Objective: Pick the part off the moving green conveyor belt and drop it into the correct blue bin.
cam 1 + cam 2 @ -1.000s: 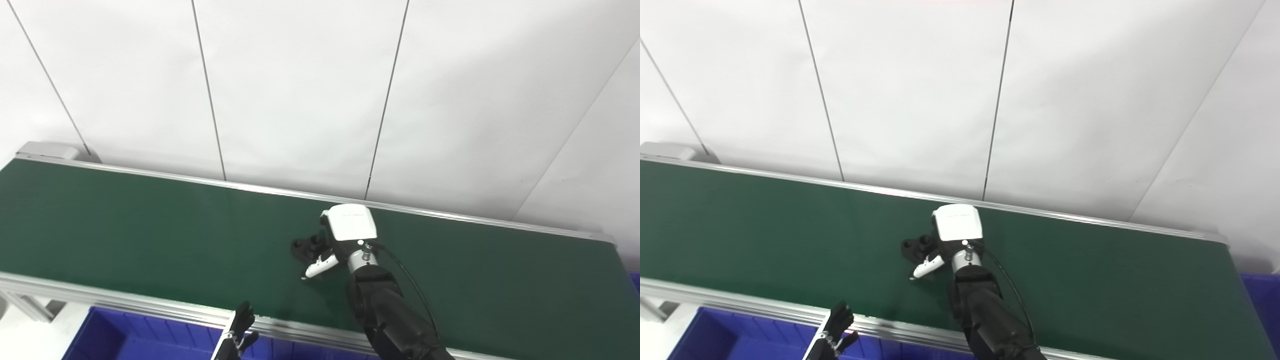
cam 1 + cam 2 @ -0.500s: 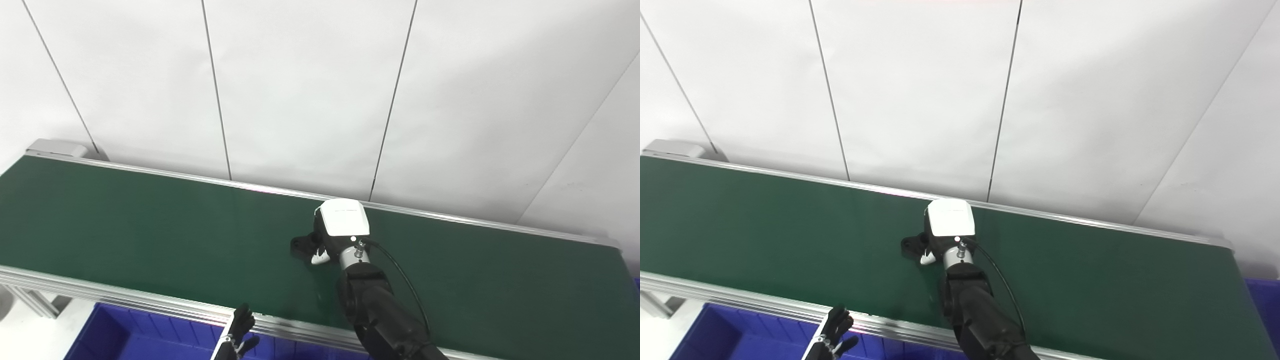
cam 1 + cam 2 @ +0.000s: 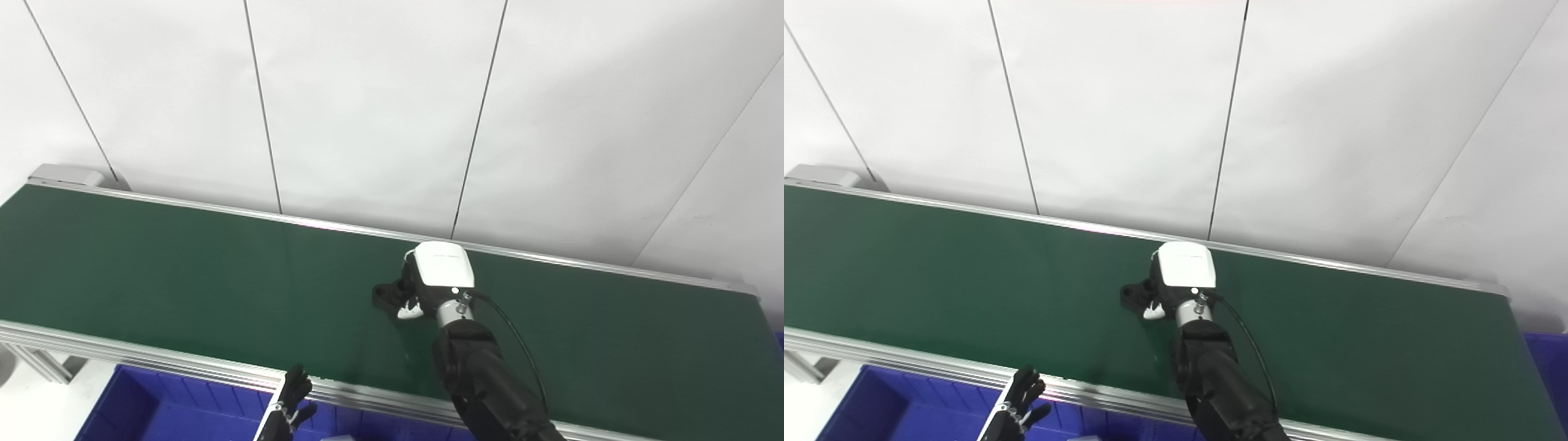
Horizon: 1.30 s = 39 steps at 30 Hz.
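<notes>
The small black part [image 3: 386, 295] is on the green conveyor belt [image 3: 184, 263], near its middle. My right hand [image 3: 436, 283], with a white back and black fingers, covers the part's right side. Its fingers and white-tipped thumb are closed around the part, whose left end sticks out in the right eye view [image 3: 1132, 295]. I cannot tell if the part is off the belt. My left hand [image 3: 293, 397] is low at the belt's near rail, fingers spread and empty, above a blue bin [image 3: 159, 416].
The belt runs between aluminium rails in front of a white panelled wall. A second blue bin [image 3: 1546, 355] shows at the right edge, past the belt's end. A pale object [image 3: 343, 437] lies in the near bin at the bottom edge.
My right thumb has closed from stretched out onto the part. Hand and part have then shifted slightly right together. The left hand has stayed at the near rail.
</notes>
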Each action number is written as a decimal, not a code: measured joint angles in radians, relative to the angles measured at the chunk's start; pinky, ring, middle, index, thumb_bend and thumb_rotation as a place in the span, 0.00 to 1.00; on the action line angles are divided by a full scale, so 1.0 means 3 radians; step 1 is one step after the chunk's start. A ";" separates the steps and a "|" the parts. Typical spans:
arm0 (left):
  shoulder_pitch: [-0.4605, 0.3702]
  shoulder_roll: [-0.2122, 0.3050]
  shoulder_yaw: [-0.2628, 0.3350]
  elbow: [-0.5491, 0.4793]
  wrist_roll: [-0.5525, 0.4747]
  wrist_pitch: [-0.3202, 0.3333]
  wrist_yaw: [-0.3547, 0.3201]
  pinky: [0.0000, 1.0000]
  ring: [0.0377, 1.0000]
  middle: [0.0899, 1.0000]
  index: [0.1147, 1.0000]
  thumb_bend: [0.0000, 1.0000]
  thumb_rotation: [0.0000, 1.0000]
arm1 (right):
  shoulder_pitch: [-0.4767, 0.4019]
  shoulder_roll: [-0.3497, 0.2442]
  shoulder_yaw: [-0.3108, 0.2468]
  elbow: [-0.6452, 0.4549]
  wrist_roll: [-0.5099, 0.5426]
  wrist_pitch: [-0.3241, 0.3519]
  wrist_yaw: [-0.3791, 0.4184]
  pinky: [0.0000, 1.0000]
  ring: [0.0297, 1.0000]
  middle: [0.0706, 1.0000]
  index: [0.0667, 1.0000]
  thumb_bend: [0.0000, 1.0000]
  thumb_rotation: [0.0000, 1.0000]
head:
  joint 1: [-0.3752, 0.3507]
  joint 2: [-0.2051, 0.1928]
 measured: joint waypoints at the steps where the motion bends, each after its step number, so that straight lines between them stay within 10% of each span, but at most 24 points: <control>1: -0.0004 0.0001 0.0002 0.0000 -0.0005 0.0000 -0.0002 0.92 0.98 1.00 1.00 0.90 0.80 | 0.0031 -0.0016 -0.0007 -0.0056 0.0001 0.0005 0.0013 0.12 0.17 0.43 0.45 0.53 0.00 | -0.0031 0.0000; 11: -0.0072 0.0100 0.0065 -0.0022 -0.0061 0.0028 -0.0043 0.94 0.99 1.00 1.00 0.95 0.80 | 0.0551 -0.0259 -0.0089 -0.1271 -0.0001 0.0016 0.0248 0.13 0.18 0.43 0.45 0.53 0.00 | -0.0434 0.0179; 25: -0.0241 0.0336 0.0297 -0.0246 -0.0404 0.0253 -0.0223 1.00 1.00 1.00 1.00 0.86 0.82 | 0.1094 -0.0244 -0.0451 -0.2987 -0.0740 0.0036 0.1254 0.15 0.19 0.43 0.45 0.53 0.00 | -0.1109 0.0562; 33: -0.0387 0.0444 0.0389 -0.0267 -0.0690 0.0447 -0.0377 1.00 1.00 1.00 1.00 0.80 0.84 | 0.1944 -0.0212 -0.1005 -0.3757 -0.0840 0.0012 0.1241 0.11 0.13 0.43 0.45 0.53 0.00 | -0.1401 0.0762; 39: -0.0446 0.0477 0.0461 -0.0452 -0.0780 0.0786 -0.0414 1.00 1.00 1.00 1.00 0.81 0.82 | 0.2691 -0.0028 -0.1068 -0.4068 -0.0910 -0.0128 0.1154 0.11 0.14 0.43 0.45 0.53 0.00 | -0.1554 0.0839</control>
